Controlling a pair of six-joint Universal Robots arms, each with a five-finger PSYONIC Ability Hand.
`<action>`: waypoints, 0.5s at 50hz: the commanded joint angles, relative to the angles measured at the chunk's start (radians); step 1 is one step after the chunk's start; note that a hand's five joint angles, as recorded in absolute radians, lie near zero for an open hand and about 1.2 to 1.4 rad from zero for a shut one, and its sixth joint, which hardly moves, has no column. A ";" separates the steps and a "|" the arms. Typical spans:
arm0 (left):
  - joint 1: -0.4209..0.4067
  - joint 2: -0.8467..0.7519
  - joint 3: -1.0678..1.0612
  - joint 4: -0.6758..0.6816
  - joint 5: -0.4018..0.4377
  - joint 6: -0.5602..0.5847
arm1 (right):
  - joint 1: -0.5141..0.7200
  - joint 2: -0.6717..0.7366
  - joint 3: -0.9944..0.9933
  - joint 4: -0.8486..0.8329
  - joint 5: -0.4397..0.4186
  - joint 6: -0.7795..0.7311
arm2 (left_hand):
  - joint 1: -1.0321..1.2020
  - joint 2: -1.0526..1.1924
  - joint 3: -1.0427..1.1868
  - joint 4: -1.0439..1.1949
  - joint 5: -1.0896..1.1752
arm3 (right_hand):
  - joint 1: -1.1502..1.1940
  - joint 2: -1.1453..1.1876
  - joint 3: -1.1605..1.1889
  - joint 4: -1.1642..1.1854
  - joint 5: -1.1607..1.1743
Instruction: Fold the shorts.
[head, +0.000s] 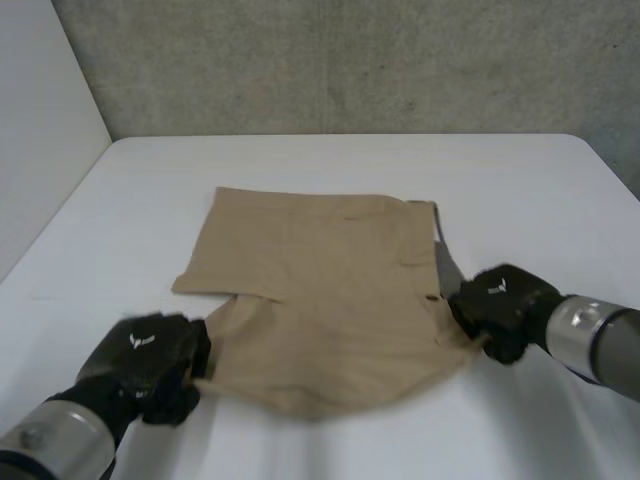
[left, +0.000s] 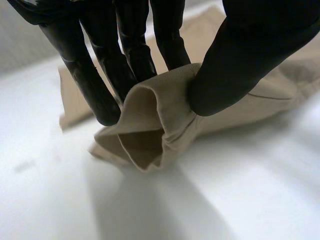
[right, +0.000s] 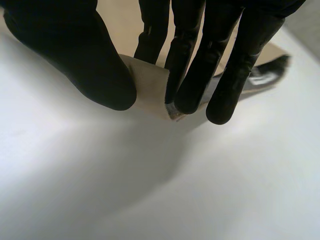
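Head view looks down on a white tabletop (head: 520, 180) with the tan shorts (head: 320, 280) lying in its middle and a grey wall (head: 350, 60) behind the far edge. The far part of the shorts lies flat and smooth. The near part narrows toward the robot, with a layer lapping over it from the left and a rounded near edge between the two hands. A dark strip (head: 441, 255) runs along the right edge of the cloth. The left hand (head: 150, 355) is at the near left corner of the shorts, touching the cloth there, and the right hand (head: 500, 305) is at the near right corner, at the near end of the dark strip. In the left wrist view the fingers (left: 97, 85) stand behind a bunched fold of the shorts and the thumb (left: 235, 65) presses on it from the front, so the cloth is pinched between them. The fold curls open into a small pocket beneath the fingertips and its lower edge hangs above the tabletop. In the right wrist view the thumb (right: 85, 65) and the fingers (right: 200, 75) are clamped on a corner of tan cloth close to the tabletop, and the dark strip, with a pale label on it, shows beyond the fingers.
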 joint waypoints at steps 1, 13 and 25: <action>0.065 0.078 0.075 -0.354 0.132 -0.004 | -0.121 -0.166 0.078 0.382 -0.020 -0.288 | 0.254 0.200 0.211 0.191 0.253 | 0.437 0.218 0.219 0.205 0.227; 0.320 0.117 0.107 -0.418 0.457 0.003 | -0.296 -0.244 0.081 0.419 -0.236 -0.347 | 0.254 0.200 0.211 0.191 0.253 | 0.437 0.218 0.219 0.205 0.227; 0.208 -0.426 0.481 0.018 0.333 -0.024 | -0.157 0.018 -0.137 0.057 -0.132 0.089 | 0.254 0.200 0.211 0.191 0.253 | 0.437 0.218 0.219 0.205 0.227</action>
